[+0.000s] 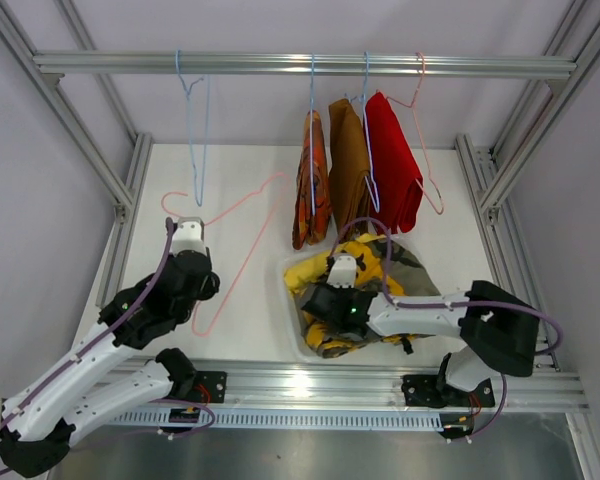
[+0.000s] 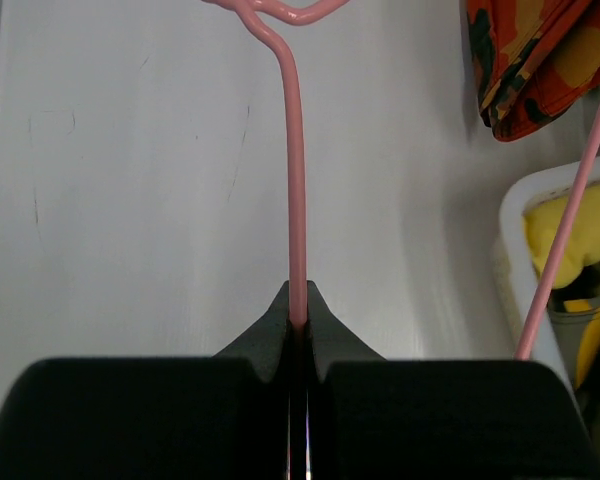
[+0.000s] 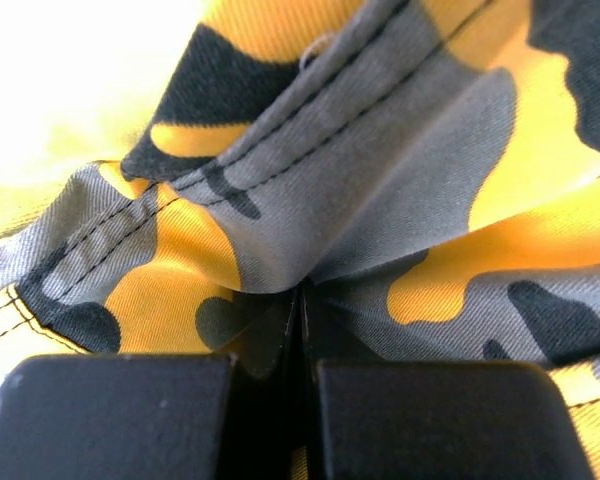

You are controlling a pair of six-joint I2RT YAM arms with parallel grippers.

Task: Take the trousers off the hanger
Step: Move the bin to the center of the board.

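Right fingers (image 3: pixel 130 420) pinch shut on the camouflage trousers (image 3: pixel 360 200), left fingers (image 2: pixel 265 345) clamp the pink hanger (image 2: pixel 296 150); a firm, steady hold seems wisest.

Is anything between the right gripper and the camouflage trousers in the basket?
Nothing visible. The right gripper is shut directly on a fold of the camouflage trousers, which lie inside the white basket.
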